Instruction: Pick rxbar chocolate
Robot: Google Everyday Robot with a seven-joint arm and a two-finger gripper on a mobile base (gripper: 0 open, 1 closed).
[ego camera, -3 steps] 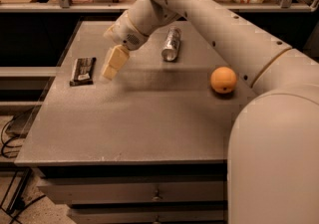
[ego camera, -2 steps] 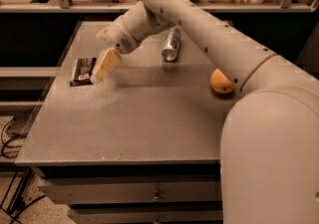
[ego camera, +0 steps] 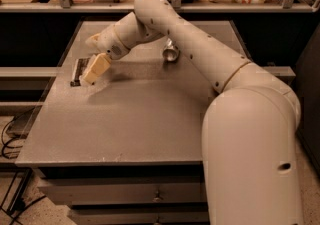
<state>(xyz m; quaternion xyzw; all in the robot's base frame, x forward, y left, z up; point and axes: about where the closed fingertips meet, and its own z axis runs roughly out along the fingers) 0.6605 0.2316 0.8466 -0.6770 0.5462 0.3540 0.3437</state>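
Now hand [ego camera: 94, 70] low over rxbar chocolate [ego camera: 77, 70], table [ego camera: 150, 134] left edge; fully open.

Warm, yellowish indoor light falls from above onto a grey table [ego camera: 150, 134], which is lit evenly. The white robot arm [ego camera: 200, 44] is the brightest thing in view and casts a soft, broad shadow on the table beneath it. The gripper [ego camera: 96, 69] hangs near the table's left side as seen, over the dark rxbar chocolate [ego camera: 77, 74], darkening the surface beside it. A silver can [ego camera: 171, 51] carries a small highlight. The surroundings are dim, while the shelf [ego camera: 200, 6] behind glows orange.
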